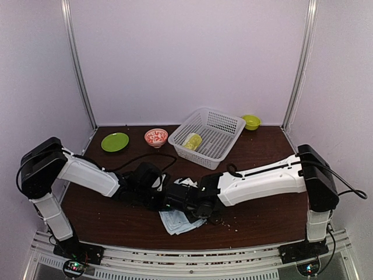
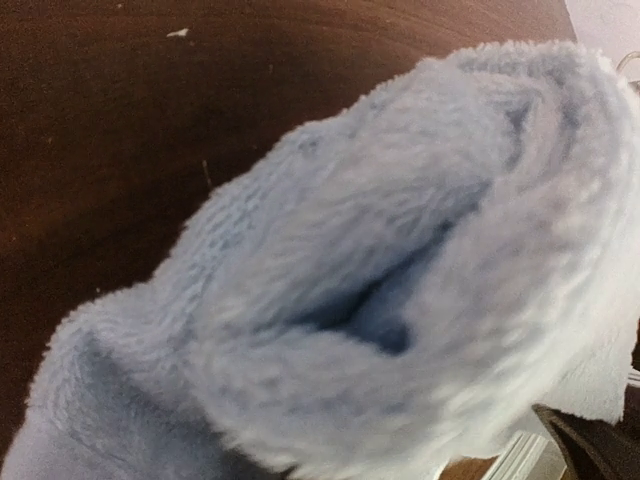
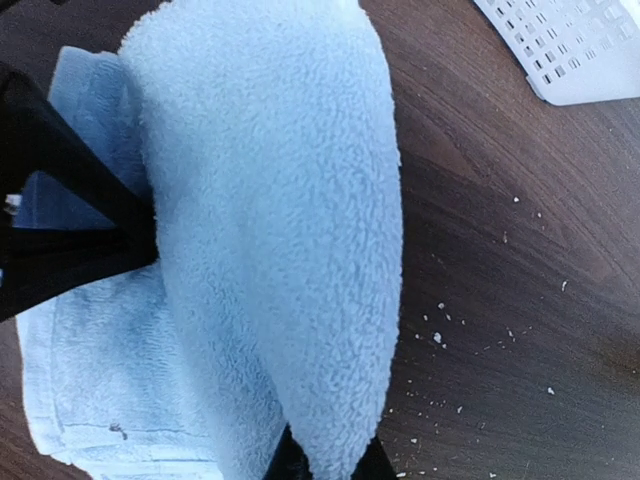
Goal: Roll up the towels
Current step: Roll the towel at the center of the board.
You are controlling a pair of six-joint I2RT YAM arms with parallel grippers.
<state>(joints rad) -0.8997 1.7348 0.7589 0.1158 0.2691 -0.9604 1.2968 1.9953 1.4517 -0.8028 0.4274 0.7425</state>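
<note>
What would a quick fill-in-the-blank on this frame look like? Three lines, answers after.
1. The rolled towel inside the white basket is lime-____.
2. The fleecy towel in front of the basket is pale ____.
3. In the top view, the green plate sits to the ____ of the patterned bowl.
Missing words: green; blue; left.
</note>
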